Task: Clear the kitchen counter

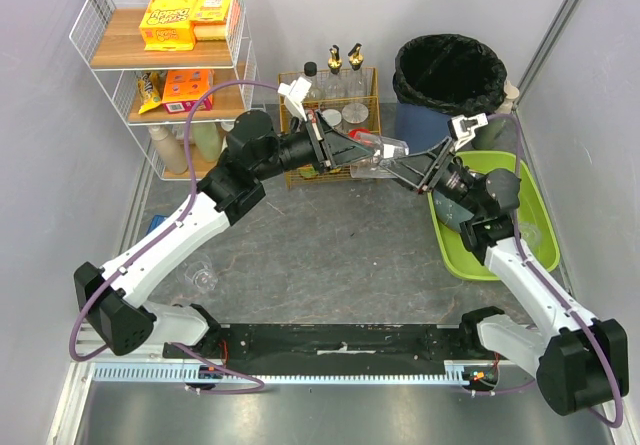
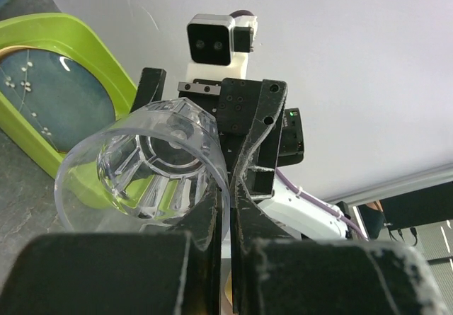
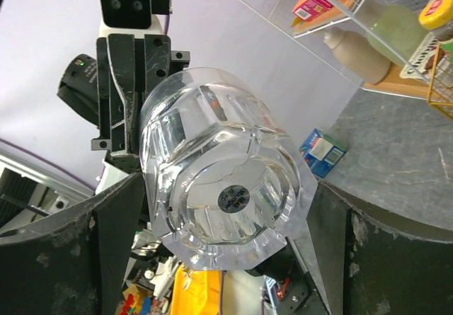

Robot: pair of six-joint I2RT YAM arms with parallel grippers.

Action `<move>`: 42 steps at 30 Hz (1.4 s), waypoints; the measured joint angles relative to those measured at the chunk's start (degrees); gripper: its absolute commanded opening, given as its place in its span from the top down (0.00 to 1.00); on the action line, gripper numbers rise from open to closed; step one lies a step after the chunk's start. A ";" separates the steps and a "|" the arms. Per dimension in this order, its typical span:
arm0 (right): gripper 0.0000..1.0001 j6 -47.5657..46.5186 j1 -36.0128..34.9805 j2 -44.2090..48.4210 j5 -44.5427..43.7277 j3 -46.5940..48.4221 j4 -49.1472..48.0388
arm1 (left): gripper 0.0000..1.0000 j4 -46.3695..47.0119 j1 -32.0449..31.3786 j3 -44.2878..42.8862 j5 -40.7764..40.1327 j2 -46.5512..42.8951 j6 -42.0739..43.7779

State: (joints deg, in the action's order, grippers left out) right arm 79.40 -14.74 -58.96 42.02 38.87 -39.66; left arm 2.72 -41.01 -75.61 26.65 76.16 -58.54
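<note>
A clear faceted glass [image 1: 388, 149] hangs in mid-air between my two grippers, above the back of the dark grey mottled kitchen counter [image 1: 330, 235]. My left gripper [image 1: 368, 151] is shut on the glass's rim; in the left wrist view its jaws [image 2: 230, 180] pinch the wall of the glass [image 2: 141, 166]. My right gripper [image 1: 400, 165] faces it from the right. In the right wrist view its fingers [image 3: 226, 187] stand wide apart against both sides of the glass's base [image 3: 233, 202].
A lime-green tray [image 1: 470, 260] holding a dark plate [image 2: 56, 102] lies at the right. A black bin [image 1: 450, 70], a gold wire basket of bottles [image 1: 330, 95] and a white wire rack [image 1: 170, 65] stand at the back. A small glass [image 1: 203, 280] and a blue box [image 3: 322, 152] lie at the left.
</note>
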 measured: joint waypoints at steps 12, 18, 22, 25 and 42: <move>0.02 9.40 -0.04 -0.20 -1.60 -3.10 -10.86 | 0.98 2.78 -0.22 1.09 0.66 -0.24 -0.59; 0.13 10.23 -0.04 -0.48 -1.75 -3.32 -11.02 | 0.98 3.63 -0.22 2.64 0.74 -1.01 -0.55; 0.38 10.01 -0.04 -0.74 -1.62 -3.43 -9.99 | 0.98 3.80 -0.22 3.54 0.76 -1.99 -0.44; 0.53 9.60 -0.15 -0.87 -1.22 -3.43 -8.81 | 0.96 3.45 -0.15 4.15 0.68 -2.45 -0.28; 0.73 -19.45 5.01 -0.33 -10.75 7.17 33.77 | 0.23 -14.29 -0.28 11.56 -16.63 -11.87 9.33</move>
State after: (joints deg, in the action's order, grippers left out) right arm 59.94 -9.74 -59.29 31.27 46.04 -5.89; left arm -11.57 -41.30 -64.05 10.02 64.29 -49.21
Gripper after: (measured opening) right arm 0.725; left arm 0.765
